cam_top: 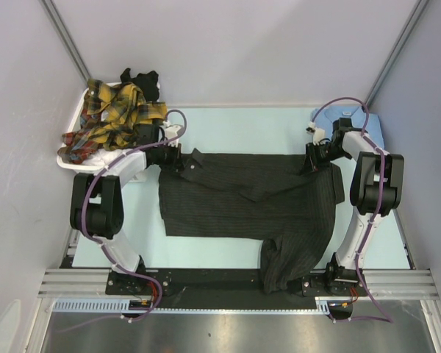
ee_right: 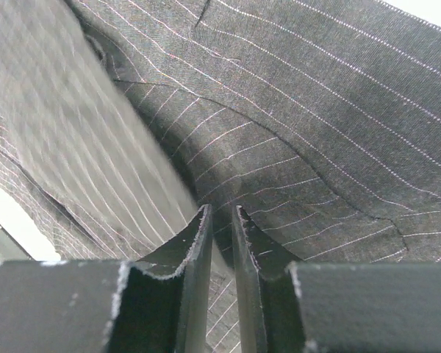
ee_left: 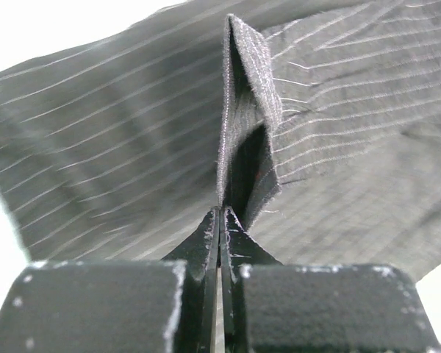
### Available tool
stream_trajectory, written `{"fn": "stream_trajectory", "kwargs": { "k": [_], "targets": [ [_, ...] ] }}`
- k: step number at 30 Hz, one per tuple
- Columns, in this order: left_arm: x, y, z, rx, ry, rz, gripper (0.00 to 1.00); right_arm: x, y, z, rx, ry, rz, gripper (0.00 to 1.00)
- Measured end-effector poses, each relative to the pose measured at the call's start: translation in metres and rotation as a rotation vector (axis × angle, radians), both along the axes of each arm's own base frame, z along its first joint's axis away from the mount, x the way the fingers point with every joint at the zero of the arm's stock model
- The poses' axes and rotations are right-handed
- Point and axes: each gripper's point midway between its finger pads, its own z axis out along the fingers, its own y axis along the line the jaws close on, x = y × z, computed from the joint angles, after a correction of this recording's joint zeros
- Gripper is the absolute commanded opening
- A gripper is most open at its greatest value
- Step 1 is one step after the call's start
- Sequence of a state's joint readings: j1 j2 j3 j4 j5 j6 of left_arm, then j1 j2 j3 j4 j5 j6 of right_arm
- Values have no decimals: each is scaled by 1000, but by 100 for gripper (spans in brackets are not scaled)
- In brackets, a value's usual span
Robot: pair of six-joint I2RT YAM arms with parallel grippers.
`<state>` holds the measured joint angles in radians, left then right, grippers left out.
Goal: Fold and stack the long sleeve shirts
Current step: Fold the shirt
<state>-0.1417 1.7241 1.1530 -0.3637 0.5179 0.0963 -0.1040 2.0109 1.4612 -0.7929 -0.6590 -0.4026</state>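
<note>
1. The surface (cam_top: 235, 125) is pale blue-green. Its near edge lies hidden under the arm bases and the mounting rail.

2. The charcoal pinstriped shirt (cam_top: 235, 202) lies spread across the middle of the surface, from the left arm to the right arm. One part of it hangs over the near edge at the right. The pictures do not show whether this part is a sleeve or the tail. Both wrist views are filled with its cloth, so neither shows the collar or the buttons.

3. A white basket (cam_top: 67, 158) stands at the far left corner, mostly hidden by its load. Yellow-red plaid shirts (cam_top: 114, 118) are heaped in it and spill over its rim. How many they are cannot be told. A black garment (cam_top: 143, 79) lies behind them, its shape unclear.

4. A light blue shirt (cam_top: 373, 126) lies at the far right corner, partly hidden by the right arm and its cable.

5. The left tool (cam_top: 178, 163) is at the far left edge of the pinstriped shirt. In its wrist view the left tool (ee_left: 220, 213) is pressed together on a raised fold of the cloth.

6. The right tool (cam_top: 312, 163) is at the far right edge of that shirt. In its wrist view the right tool (ee_right: 220, 213) shows a narrow gap filled with pinstriped cloth, which it does not yet clamp.
</note>
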Motion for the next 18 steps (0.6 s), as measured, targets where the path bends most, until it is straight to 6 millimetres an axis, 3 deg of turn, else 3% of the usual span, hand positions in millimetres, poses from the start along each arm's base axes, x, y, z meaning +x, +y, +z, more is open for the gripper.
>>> {"fn": "stream_trajectory", "kwargs": {
  "k": [5,12,18],
  "targets": [
    [9,27,-17,51,18,81,0,1,-1,2,-5,-10,11,23],
    [9,31,-29,84,37,95,0,6,-1,10,-6,-22,14,25],
    [9,38,-38,118,52,118,0,31,-6,39,-9,-110,8,27]
  ]
}}
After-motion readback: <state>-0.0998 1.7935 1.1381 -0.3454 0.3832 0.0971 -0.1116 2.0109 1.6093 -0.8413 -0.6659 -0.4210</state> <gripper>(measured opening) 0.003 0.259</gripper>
